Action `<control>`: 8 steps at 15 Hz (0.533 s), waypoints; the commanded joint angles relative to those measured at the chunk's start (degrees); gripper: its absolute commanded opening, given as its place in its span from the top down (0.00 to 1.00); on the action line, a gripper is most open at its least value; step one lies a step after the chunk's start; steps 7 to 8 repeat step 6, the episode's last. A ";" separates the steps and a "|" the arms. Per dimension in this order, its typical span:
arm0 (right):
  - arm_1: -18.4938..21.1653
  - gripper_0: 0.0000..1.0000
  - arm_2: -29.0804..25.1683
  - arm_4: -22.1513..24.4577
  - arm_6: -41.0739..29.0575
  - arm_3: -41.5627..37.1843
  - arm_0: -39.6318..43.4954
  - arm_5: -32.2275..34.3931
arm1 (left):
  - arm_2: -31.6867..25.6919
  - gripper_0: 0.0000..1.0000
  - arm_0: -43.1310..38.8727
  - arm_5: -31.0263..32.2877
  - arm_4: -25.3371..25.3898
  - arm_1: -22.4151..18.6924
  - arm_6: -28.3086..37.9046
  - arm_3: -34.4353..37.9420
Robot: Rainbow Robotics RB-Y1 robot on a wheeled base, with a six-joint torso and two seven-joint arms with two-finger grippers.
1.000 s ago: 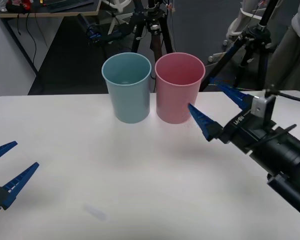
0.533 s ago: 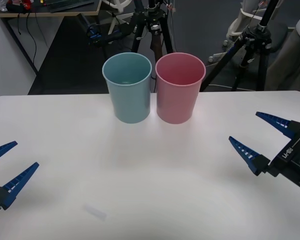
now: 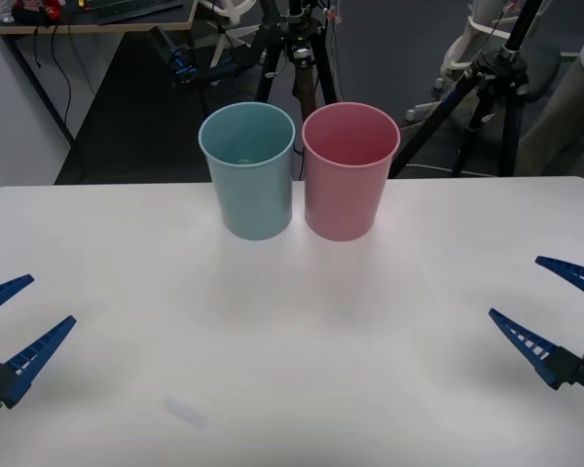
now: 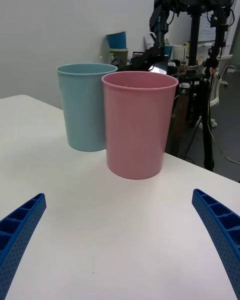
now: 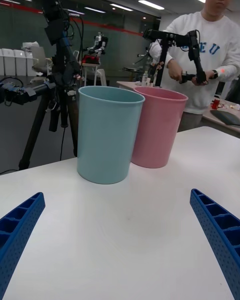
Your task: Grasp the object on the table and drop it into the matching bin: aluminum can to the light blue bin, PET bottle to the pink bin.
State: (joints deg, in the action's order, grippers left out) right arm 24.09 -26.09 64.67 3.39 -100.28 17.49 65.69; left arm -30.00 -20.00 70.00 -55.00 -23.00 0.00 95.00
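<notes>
Light blue bin (image 3: pixel 248 170), pink bin (image 3: pixel 348 170) upright, side by side, mouths up.

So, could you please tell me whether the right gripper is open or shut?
Open. The right gripper has its two blue fingers spread wide apart above the table, holding nothing.

We are seeing the light blue bin (image 3: pixel 247 170) and the pink bin (image 3: pixel 349 170) standing upright side by side near the far edge of the white table (image 3: pixel 292 341), rims just about touching, blue on our left. Both are tall round cups tapering downward, mouths open upward. We are finding the pink bin's inside empty.
</notes>
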 commanded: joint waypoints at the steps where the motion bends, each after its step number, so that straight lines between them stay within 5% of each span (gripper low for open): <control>1: 0.08 0.00 -0.63 -0.25 0.12 1.31 0.09 1.02 | 0.00 0.00 0.00 0.00 0.00 0.00 0.00 0.00; 8: 0.00 0.00 -1.16 -0.34 0.04 1.93 0.70 0.93 | 0.00 0.00 0.00 0.00 0.00 0.00 0.00 0.00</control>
